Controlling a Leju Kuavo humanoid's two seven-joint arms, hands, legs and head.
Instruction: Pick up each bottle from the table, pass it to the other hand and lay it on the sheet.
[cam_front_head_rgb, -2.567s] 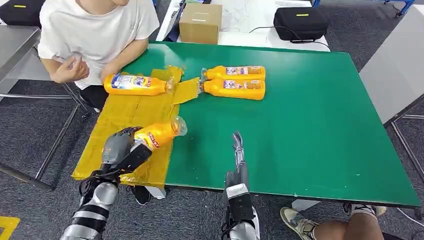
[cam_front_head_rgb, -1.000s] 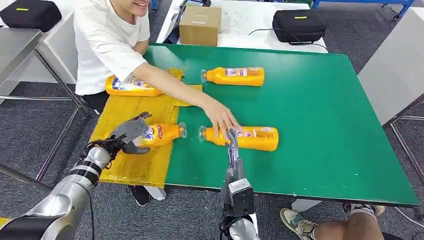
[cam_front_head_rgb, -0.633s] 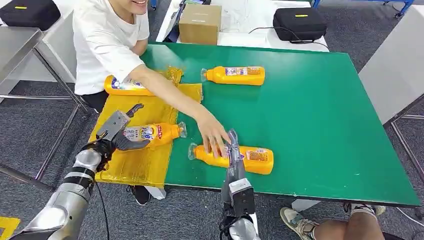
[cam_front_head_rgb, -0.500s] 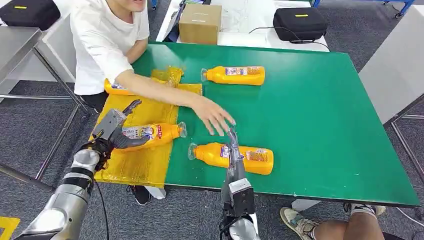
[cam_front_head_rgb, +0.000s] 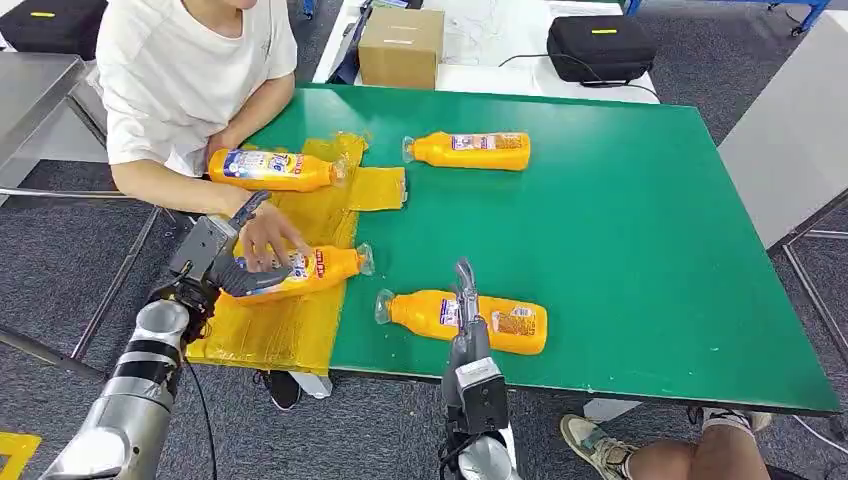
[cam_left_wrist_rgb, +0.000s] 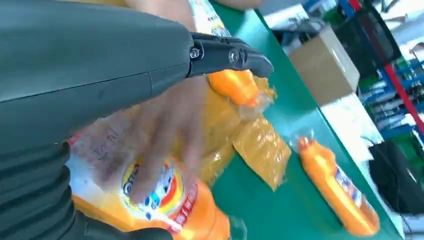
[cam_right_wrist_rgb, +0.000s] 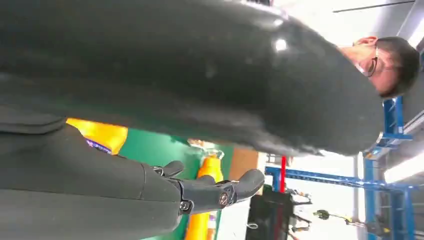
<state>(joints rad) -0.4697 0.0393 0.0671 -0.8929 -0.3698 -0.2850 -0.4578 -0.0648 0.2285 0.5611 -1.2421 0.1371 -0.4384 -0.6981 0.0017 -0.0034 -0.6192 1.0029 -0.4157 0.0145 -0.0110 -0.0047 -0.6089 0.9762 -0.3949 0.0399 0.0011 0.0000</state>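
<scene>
Trouble lies mostly at the yellow crinkled plastic sheet (cam_front_head_rgb: 290, 215) on the nine o'clock side of the green table (cam_front_head_rgb: 640, 230). There an orange plastic bottle with a clear cap (cam_front_head_rgb: 305, 270) lies on its side, and the left hand (cam_front_head_rgb: 215, 262) has its fingers (cam_front_head_rgb: 252, 202) spread, the thumb over the bottle's body. A person's hand (cam_front_head_rgb: 268, 238) rests on that same bottle, between the fingers and the label; any closing or sweeping move could catch it, or shove the bottle off the sheet's edge.

The next orange bottle (cam_front_head_rgb: 470, 318) lies at six o'clock on the bare table, just under the right hand (cam_front_head_rgb: 466, 300). Its fingers look extended edge-on; whether they are apart I cannot tell. A round bottle lying flat would likely roll from a glancing touch. Two more orange bottles wait: one on the sheet at ten o'clock (cam_front_head_rgb: 270, 168), one on the table at twelve (cam_front_head_rgb: 468, 150).
</scene>
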